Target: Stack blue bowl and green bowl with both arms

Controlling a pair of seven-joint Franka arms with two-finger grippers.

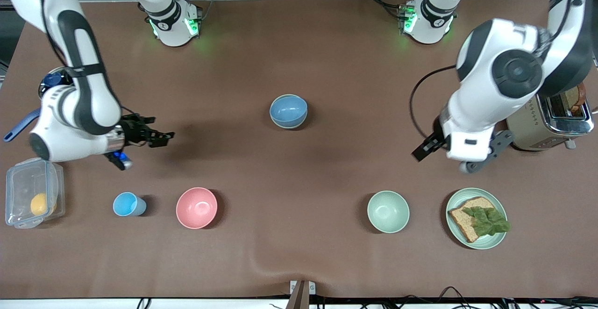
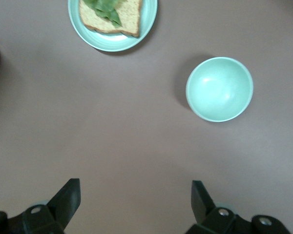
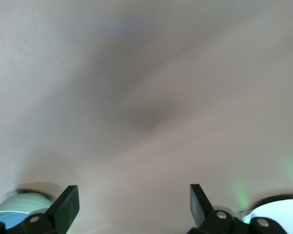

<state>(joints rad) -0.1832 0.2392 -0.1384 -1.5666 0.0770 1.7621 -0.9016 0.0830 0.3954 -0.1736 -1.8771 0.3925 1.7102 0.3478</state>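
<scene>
Round matte blue bowl (image 1: 288,109) sits in round sage-green bowl (image 1: 288,126). Both are open and empty over the brown table (image 1: 299,262): right gripper (image 1: 161,137) at 9 o'clock, left gripper (image 1: 419,151) at 4 o'clock. A low sweep could unseat the 2.

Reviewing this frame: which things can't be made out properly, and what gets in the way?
- Green bowl: front view, only its rim shows around the blue bowl nested in it.
- Toaster: front view, partly covered by the left arm.
- Blue-handled item: front view, mostly hidden by the right arm.
- Table: right wrist view, blurred.
</scene>
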